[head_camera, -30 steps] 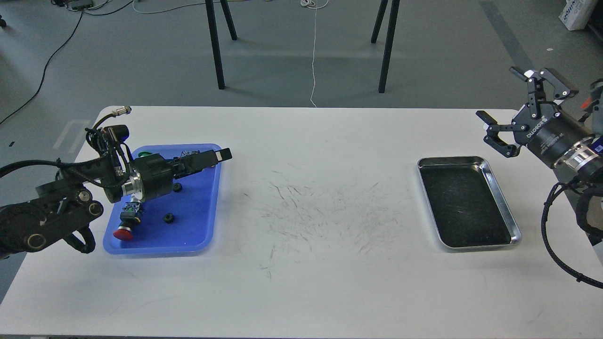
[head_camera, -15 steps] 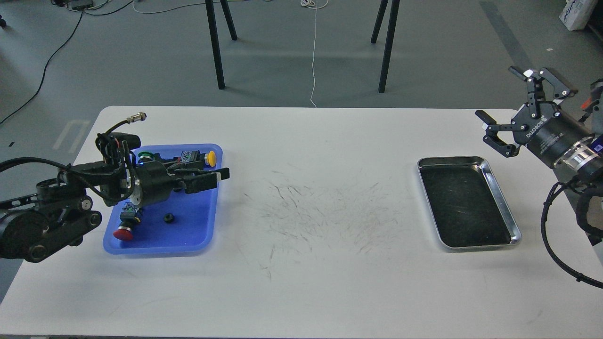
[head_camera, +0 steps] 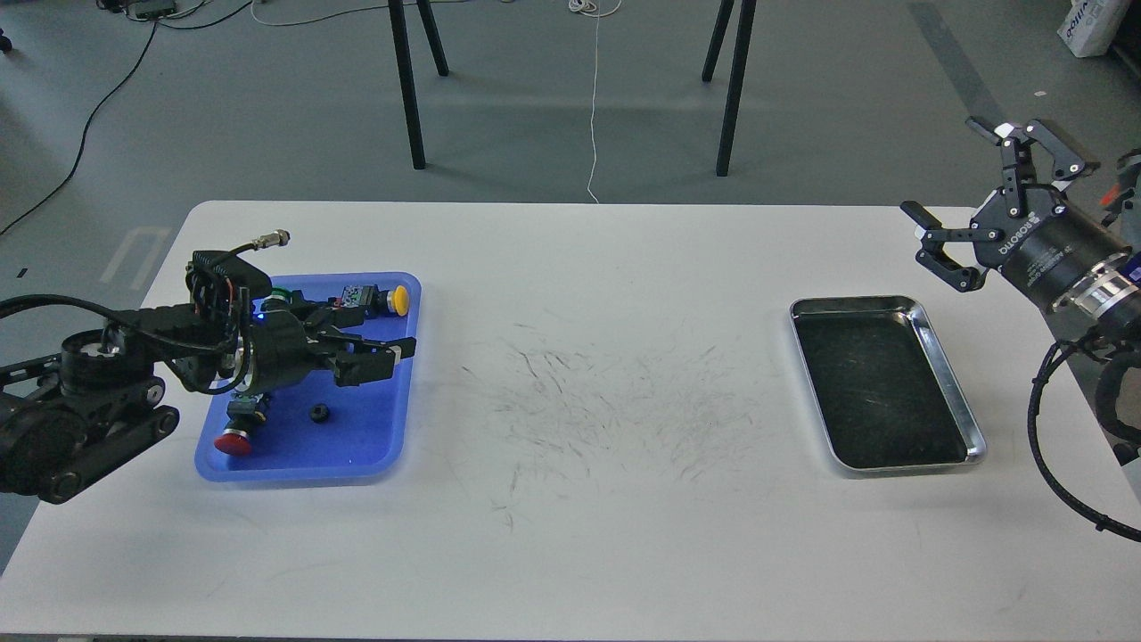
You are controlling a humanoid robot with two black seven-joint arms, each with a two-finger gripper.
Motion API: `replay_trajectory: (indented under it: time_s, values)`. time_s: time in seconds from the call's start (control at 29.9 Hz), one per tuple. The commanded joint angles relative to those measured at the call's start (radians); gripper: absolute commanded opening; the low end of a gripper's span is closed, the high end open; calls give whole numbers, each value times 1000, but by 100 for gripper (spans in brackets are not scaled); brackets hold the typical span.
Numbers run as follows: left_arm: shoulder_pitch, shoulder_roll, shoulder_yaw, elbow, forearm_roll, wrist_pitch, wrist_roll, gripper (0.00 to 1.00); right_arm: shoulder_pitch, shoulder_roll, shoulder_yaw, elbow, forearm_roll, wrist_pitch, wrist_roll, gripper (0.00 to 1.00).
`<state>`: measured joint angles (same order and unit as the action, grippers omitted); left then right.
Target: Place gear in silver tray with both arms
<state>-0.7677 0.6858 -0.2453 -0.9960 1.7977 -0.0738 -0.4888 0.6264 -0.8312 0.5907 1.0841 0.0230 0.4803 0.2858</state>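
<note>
Our left gripper (head_camera: 385, 359) hangs over the blue tray (head_camera: 365, 446); it is open and empty. Our right gripper (head_camera: 967, 192) is spread open beyond the silver tray (head_camera: 945, 357).

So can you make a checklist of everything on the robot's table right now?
Surface: white table, scuffed with dark marks in the middle.
Job's things: silver tray, nothing in it; small black gear in blue tray.
Clutter: red push button, yellow push button.
Grippers: left gripper low over blue tray; right gripper open, above table edge.
Cables: white cord on floor.
Surroundings: black legs, grey floor.
</note>
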Motion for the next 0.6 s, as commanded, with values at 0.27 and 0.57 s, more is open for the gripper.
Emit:
replay_trajectory:
  time_s: [0.27,0.57]
  values:
    - [2,-3,0,0,-4,2,0,100,0,-5,0,5,0,0,1,99]
    - [-5,-15,11,72,12,5,0,100,-2,-5,1,11,0,0,0,99]
